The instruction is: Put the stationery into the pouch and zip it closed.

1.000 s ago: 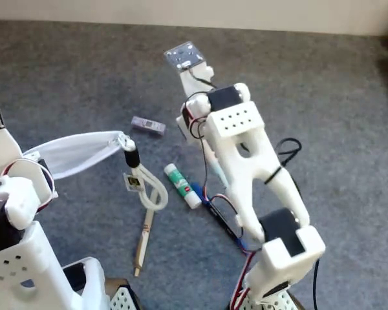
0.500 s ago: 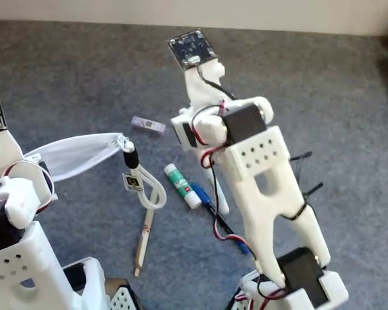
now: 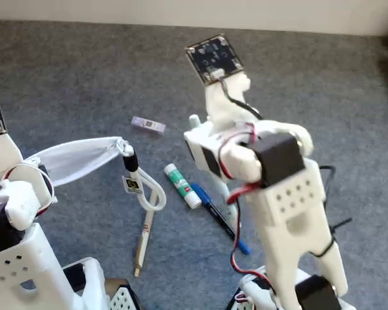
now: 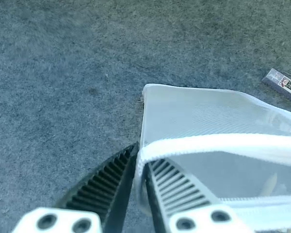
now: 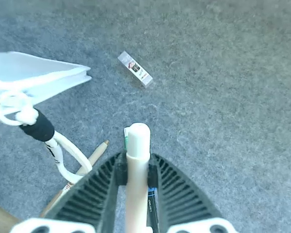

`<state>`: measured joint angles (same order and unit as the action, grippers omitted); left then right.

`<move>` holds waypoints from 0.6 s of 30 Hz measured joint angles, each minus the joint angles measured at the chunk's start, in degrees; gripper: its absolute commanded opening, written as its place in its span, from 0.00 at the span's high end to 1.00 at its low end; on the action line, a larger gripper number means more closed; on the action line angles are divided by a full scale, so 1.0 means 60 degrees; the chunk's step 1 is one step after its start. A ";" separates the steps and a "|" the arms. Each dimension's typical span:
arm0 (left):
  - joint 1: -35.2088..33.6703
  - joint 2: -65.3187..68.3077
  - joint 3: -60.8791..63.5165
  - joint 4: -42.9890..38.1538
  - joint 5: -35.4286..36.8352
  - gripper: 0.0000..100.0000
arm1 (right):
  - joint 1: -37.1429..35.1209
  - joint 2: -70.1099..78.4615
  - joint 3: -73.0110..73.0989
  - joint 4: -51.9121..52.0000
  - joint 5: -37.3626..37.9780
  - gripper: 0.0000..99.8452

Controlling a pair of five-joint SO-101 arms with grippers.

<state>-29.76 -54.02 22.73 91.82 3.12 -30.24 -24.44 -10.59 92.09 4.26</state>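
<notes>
My right gripper (image 5: 136,167) is shut on a white pen (image 5: 137,141) and holds it off the carpet; in the high view the pen's tip (image 3: 194,121) pokes out past that arm. My left gripper (image 4: 141,167) is shut on the rim of the white mesh pouch (image 4: 208,121), which is held up off the carpet with its mouth open (image 3: 71,158). Its zip cord with a black bead (image 3: 130,159) trails toward the middle. A green-and-white glue stick (image 3: 181,185), a blue pen (image 3: 216,213), a wooden pencil (image 3: 144,242) and a small eraser (image 3: 147,125) lie on the carpet.
Grey carpet (image 3: 84,71) covers the whole work area. A pale wall strip (image 3: 181,13) runs along the back. The right arm's body (image 3: 284,194) hangs over the ground right of the blue pen.
The right arm has risen from the carpet and swung back and to the right, lifting the white pen with it. The left arm and pouch have stayed put.
</notes>
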 measured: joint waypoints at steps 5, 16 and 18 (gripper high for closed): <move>0.0000 0.0000 0.0015 0.0000 0.0000 0.99 | 0.0000 -0.0894 0.0000 0.0220 0.0000 0.99; 0.0000 0.0088 0.0015 0.0000 0.0000 0.99 | -0.0015 -0.2725 0.0000 0.0484 0.0000 0.99; 0.0000 0.0088 0.0015 0.0000 0.0000 0.99 | -0.0029 -0.3048 0.0000 0.0484 0.0000 0.99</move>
<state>-29.76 -53.49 22.81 91.82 3.12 -30.42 -42.73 -10.59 94.99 4.26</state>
